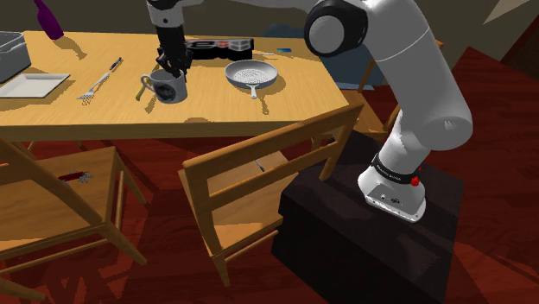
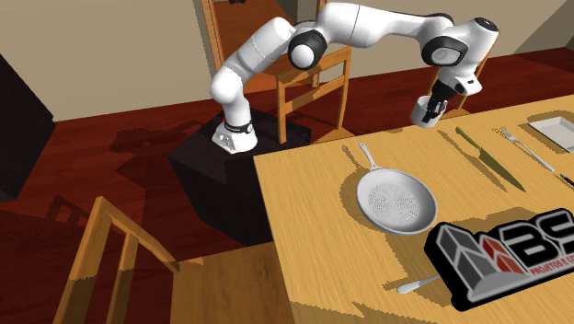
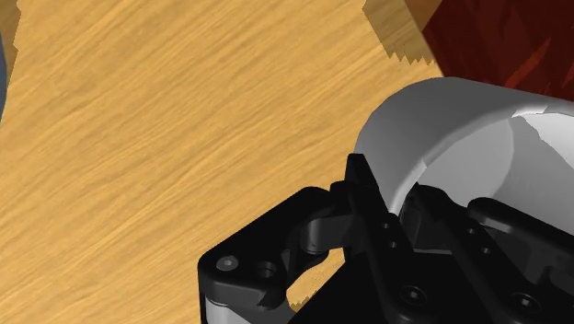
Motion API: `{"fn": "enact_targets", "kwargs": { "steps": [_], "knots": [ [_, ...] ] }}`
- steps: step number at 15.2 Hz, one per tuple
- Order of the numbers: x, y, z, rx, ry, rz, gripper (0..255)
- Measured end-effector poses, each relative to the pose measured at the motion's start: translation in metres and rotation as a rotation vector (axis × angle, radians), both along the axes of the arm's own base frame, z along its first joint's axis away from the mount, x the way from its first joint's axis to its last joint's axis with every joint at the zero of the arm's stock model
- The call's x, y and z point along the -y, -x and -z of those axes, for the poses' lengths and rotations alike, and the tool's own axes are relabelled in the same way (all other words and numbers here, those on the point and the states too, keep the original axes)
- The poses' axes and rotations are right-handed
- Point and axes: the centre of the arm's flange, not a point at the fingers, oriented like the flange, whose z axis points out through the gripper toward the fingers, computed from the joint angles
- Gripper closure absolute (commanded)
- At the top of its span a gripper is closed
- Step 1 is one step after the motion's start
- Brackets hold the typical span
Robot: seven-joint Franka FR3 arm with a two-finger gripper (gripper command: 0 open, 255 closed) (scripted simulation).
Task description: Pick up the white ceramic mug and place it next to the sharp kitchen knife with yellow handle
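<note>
Light wooden table (image 1: 86, 121), grained top. At the shoulder view's left end, a flat white square plate (image 1: 30, 84), with a grey box-shaped bin (image 1: 10, 52) just behind it and a dark purple bottle (image 1: 47, 19) further back. Beside the plate, toward the middle, a slim silver metal fork (image 1: 102, 78), then a yellow-handled kitchen knife (image 1: 142, 87), roughly parallel and apart. Near the middle, a round grey pan (image 1: 250, 75) with a speckled inside, long handle pointing toward the near edge. Behind the pan, a long black box (image 2: 506, 253) with red and grey lettering, and a small silver spoon (image 2: 419, 283) just beside it.
</note>
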Motion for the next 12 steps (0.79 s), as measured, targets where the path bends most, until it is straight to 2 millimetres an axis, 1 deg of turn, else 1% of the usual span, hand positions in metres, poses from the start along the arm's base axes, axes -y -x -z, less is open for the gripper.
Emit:
{"fn": "enact_targets", "kwargs": {
  "steps": [9, 12],
  "knots": [
    [0.001, 0.0, 0.047, 0.001, 0.0, 0.0, 255],
    [0.0, 0.0, 0.055, 0.001, 0.0, 0.0, 255]
  ]
}}
